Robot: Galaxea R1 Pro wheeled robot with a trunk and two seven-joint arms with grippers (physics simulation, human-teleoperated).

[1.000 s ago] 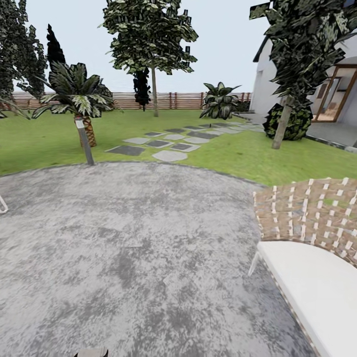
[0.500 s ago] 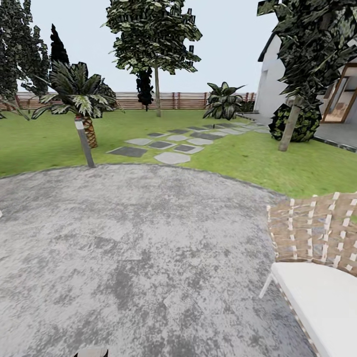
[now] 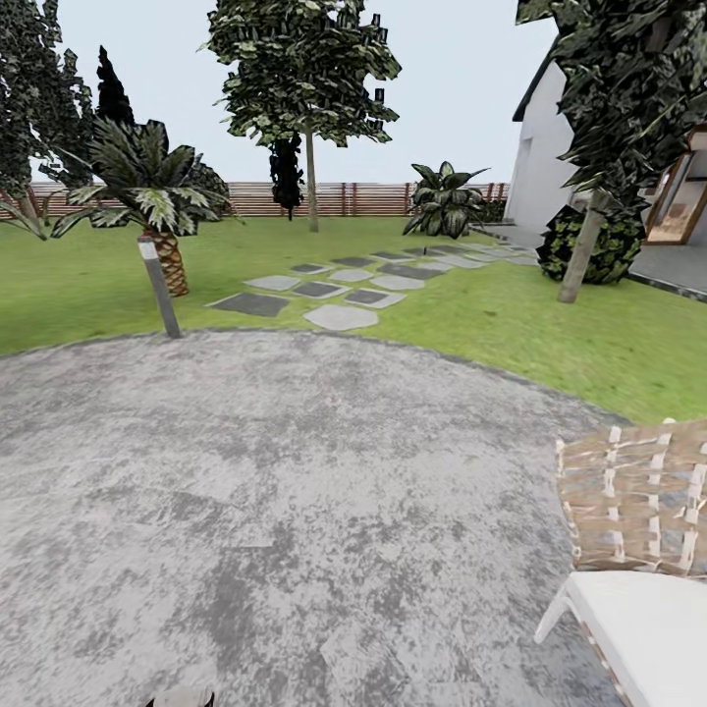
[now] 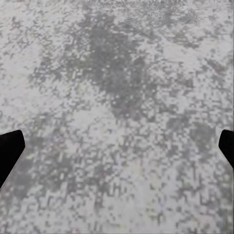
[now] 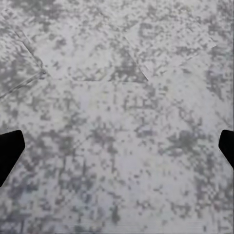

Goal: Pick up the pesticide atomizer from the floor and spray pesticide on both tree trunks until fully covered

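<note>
I stand on a round grey paved patio (image 3: 275, 491) facing the garden lawn (image 3: 471, 314). One tree (image 3: 310, 182) with a bare trunk and blocky dark leaves rises at the back centre near the fence. Another tree (image 3: 581, 257) leans at the right, in front of a round bush. Grey stepping slabs (image 3: 339, 316) cross the grass between them. The pesticide atomizer is too small to make out from here. My left gripper (image 4: 117, 151) is open over bare paving, its dark fingertips (image 4: 9, 151) wide apart. My right gripper (image 5: 117, 151) is open over paving too.
A woven chair with a white cushion (image 3: 638, 550) stands close at the right. A short lamp post (image 3: 159, 290) and a scaly palm (image 3: 162, 216) edge the patio at left. A slat fence (image 3: 363, 198) closes the back, and a white house (image 3: 550, 167) stands at the right.
The whole head view has shifted: the chair has slid lower and further right in the picture and the lawn edge sits lower, so the camera has moved. Nothing in the scene itself has moved.
</note>
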